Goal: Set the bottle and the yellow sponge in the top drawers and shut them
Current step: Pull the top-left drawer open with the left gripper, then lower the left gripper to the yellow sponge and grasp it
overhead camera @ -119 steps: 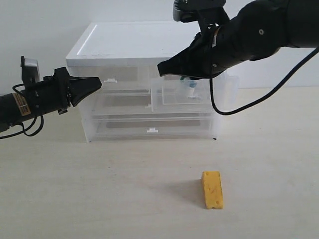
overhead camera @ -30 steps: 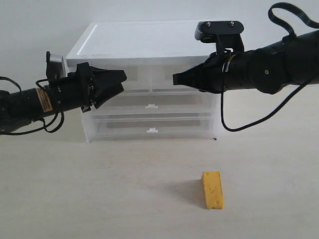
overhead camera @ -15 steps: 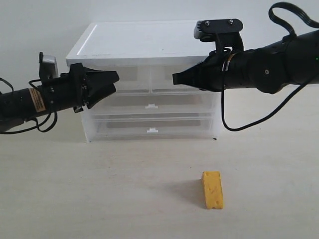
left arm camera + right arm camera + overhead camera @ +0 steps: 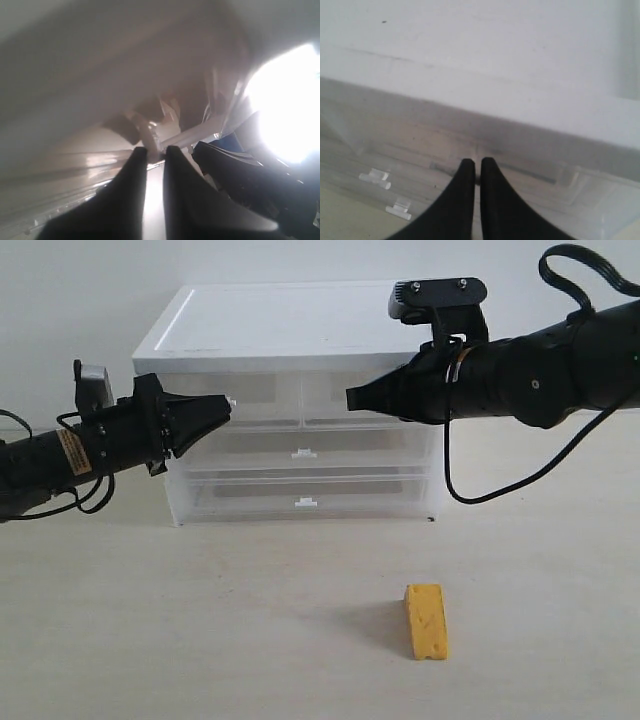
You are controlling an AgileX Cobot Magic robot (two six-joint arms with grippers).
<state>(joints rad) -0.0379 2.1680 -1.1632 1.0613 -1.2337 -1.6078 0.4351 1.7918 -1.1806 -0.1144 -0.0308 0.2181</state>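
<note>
The yellow sponge (image 4: 426, 621) lies on the table in front of the drawer unit (image 4: 290, 325), away from both arms. The bottle is hidden. Both top drawers look pushed in. My left gripper (image 4: 226, 405) (image 4: 155, 148) is at the left top drawer (image 4: 262, 390), its fingers closed on the small white tab handle (image 4: 150, 135). My right gripper (image 4: 350, 398) (image 4: 477, 161) is shut with nothing in it, tips against the front of the right top drawer (image 4: 325, 390).
Two full-width translucent drawers (image 4: 303, 453) (image 4: 303, 502) sit below the top pair, their tab handles (image 4: 374, 176) (image 4: 399, 209) also visible from the right wrist. The right arm's cable (image 4: 500, 480) hangs beside the unit. A white wall stands behind.
Four seconds ago the right top drawer stood open with the bottle inside; now it is pushed in. Over the last second my left gripper drew back leftward to the handle. The right arm stayed still.
</note>
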